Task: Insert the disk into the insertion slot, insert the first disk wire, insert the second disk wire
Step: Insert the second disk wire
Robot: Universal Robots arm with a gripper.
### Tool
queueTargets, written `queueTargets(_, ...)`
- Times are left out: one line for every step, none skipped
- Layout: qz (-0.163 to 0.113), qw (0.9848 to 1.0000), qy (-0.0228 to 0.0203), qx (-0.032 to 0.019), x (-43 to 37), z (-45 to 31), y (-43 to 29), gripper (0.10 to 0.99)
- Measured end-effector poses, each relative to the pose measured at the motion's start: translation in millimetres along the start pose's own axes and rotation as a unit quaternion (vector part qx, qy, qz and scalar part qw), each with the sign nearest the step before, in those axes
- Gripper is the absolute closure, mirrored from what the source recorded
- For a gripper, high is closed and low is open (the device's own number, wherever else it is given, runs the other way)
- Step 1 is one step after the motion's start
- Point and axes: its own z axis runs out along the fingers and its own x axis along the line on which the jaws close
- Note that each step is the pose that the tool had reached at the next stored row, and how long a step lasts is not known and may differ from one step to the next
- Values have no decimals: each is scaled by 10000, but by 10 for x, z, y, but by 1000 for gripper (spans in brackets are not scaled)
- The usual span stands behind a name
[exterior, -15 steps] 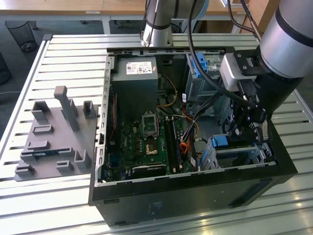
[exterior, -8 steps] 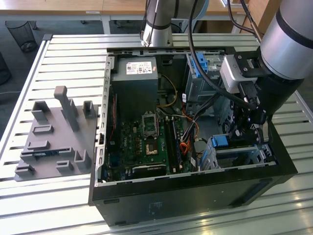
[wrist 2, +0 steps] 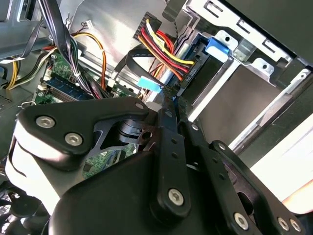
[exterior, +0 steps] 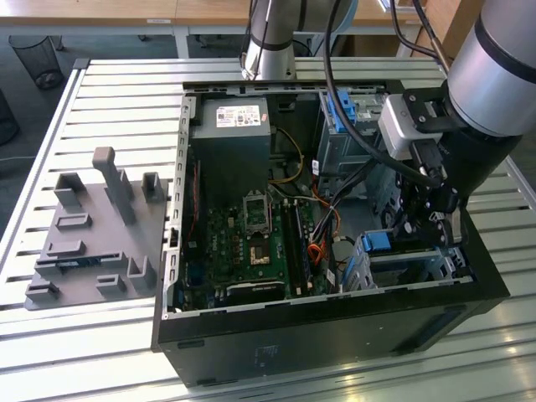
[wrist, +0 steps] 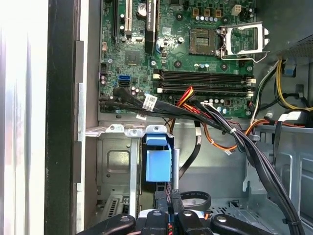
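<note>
My gripper (wrist 2: 172,94) reaches down into the open computer case (exterior: 335,318) at its front corner on the exterior view's right. Its two thin fingers (wrist 2: 168,147) are shut, tips pinched on the end of a black connector (wrist 2: 188,76) fed by red, yellow and black wires (wrist 2: 164,46). A light-blue connector (wrist 2: 149,84) sits just beside the tips. The connector lies against the low sheet-metal insertion slot (exterior: 410,264), where a strip of the disk's blue carrier (wrist 2: 194,49) shows behind a blue tab (wrist: 159,159). In the first wrist view the gripper (wrist: 169,213) is just below that tab.
The motherboard (wrist: 195,54) with black cable bundles (wrist: 234,132) lies beside the slot. A taller grey cage (exterior: 347,126) and the power supply (exterior: 230,138) stand at the case's far end. A grey fixture plate (exterior: 92,234) rests on the slatted table at the exterior view's left.
</note>
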Motion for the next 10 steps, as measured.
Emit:
queueTargets(0, 10000, 0, 0, 0, 0, -2, 937)
queueTargets(0, 10000, 0, 0, 1, 0, -5, 937)
queueTargets(0, 10000, 0, 0, 2, 0, -7, 937)
queueTargets(0, 10000, 0, 0, 3, 0, -9, 937)
queueTargets(0, 10000, 0, 0, 3, 0, -11, 937)
queueTargets(0, 10000, 0, 0, 4, 0, -13, 937)
queueTargets(0, 10000, -1, 0, 6, 0, -14, 937)
queueTargets(0, 10000, 0, 0, 8, 0, -14, 937)
queueTargets(0, 10000, 0, 0, 10, 0, -15, 937)
queueTargets(0, 10000, 0, 0, 12, 0, -15, 937)
